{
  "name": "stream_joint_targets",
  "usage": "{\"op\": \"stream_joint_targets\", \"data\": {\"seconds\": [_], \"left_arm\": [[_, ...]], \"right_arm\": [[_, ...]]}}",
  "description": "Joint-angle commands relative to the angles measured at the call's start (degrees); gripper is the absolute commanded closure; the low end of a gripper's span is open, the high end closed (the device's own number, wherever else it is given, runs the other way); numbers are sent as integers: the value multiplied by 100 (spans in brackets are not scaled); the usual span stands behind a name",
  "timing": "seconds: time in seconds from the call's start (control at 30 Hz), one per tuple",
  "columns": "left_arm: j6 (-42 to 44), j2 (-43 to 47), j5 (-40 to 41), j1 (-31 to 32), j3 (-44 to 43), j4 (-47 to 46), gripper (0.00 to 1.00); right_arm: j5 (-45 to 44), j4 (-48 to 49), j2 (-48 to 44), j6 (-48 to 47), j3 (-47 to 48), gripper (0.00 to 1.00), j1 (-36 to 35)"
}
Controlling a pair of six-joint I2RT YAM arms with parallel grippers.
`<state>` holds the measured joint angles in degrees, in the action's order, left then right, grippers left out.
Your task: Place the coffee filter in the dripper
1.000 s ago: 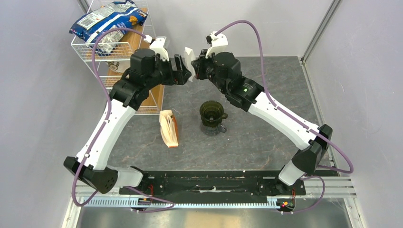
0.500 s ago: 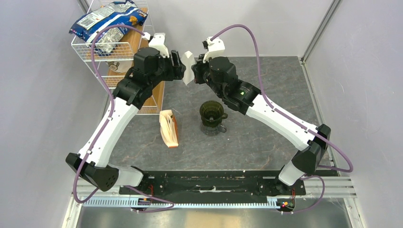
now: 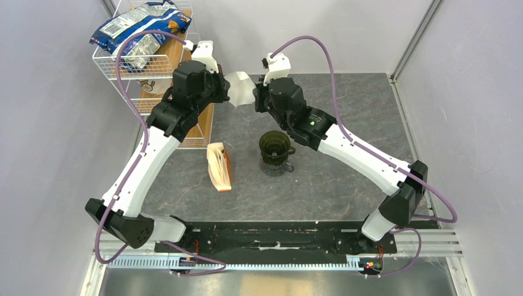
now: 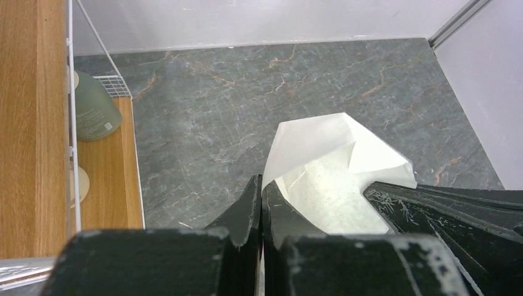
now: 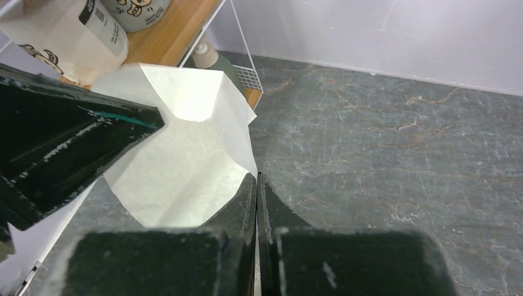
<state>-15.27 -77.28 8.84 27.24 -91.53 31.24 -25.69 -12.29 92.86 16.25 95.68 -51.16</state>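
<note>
Coffee filter (image 3: 239, 88) clenched in left jaws and right jaws, apart from dripper (image 3: 274, 148); bag (image 3: 139, 28) print illegible.

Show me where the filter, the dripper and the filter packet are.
filter (image 3: 240, 89): top view, middle of the white paper sheet.
dripper (image 3: 274, 144): top view, inside of its dark cone.
packet (image 3: 219, 166): top view, its tan face beside the orange edge.

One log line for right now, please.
left hand: shut on coffee filter | right hand: shut on coffee filter | coffee filter: spread open midair between both hands | dripper: empty, untouched
</note>
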Motion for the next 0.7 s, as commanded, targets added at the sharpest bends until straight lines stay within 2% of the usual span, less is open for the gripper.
{"op": "stream_joint_targets", "data": {"seconds": [0.0, 0.13, 0.17, 0.23, 0.37, 0.67], "left_arm": [[103, 109, 131, 18, -48, -209, 98], [160, 188, -117, 18, 35, -215, 98], [147, 193, -260, 22, 51, -220, 98], [117, 200, -518, 18, 70, -181, 98], [71, 245, -928, 28, 123, -138, 98], [-36, 378, -1201, 147, 225, -83, 98]], "right_arm": [[-185, 60, -314, -82, -125, 100, -2], [-64, 117, -385, -193, -278, 100, 33], [-27, 171, -390, -244, -307, 97, 35], [123, 303, -375, -396, -360, 82, 44], [206, 510, -298, -603, -391, 63, 61], [410, 727, -101, -808, -229, 45, 130]]}}
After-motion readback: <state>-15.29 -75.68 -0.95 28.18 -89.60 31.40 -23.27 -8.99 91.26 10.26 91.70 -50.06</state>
